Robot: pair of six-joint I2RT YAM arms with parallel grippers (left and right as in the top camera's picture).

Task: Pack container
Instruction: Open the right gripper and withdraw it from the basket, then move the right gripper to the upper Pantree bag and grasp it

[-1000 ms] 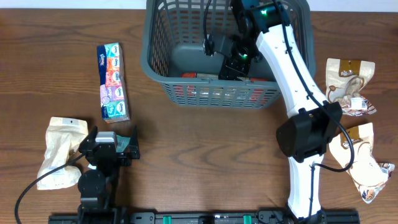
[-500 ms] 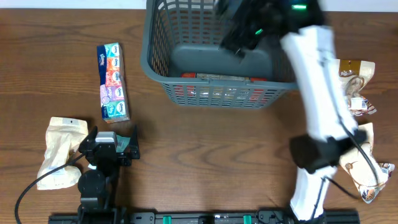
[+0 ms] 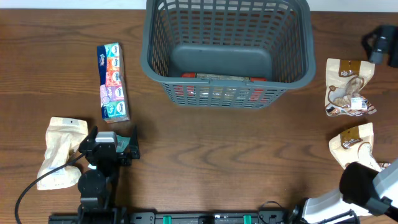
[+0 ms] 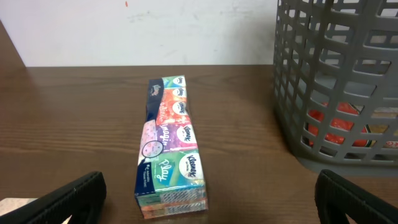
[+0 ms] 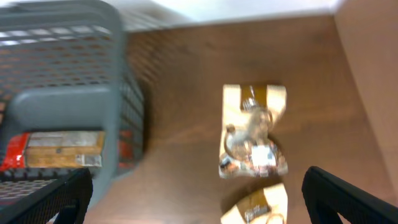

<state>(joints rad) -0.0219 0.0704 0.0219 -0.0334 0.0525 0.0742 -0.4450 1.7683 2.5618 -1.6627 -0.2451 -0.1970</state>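
Note:
The dark grey container (image 3: 227, 93) stands at the back centre, with a red and brown packet (image 3: 217, 78) lying inside by its near wall. In the right wrist view the container (image 5: 68, 37) is at the left with the packet (image 5: 59, 149) in it. My right gripper (image 3: 380, 43) is open and empty, high at the far right; in its wrist view (image 5: 199, 205) it hangs over a beige snack packet (image 5: 254, 134). My left gripper (image 3: 112, 144) rests open and empty at the front left, facing a colourful tissue pack (image 4: 168, 149).
Two beige snack packets lie at the right, one further back (image 3: 349, 87) and one nearer (image 3: 357, 152). Another beige packet (image 3: 59, 151) lies at the left edge beside my left gripper. The tissue pack (image 3: 114, 82) lies left of the container.
My right arm has lifted out of the container and swung to the far right, empty. The red and brown packet stays in the container. The left arm has not moved.

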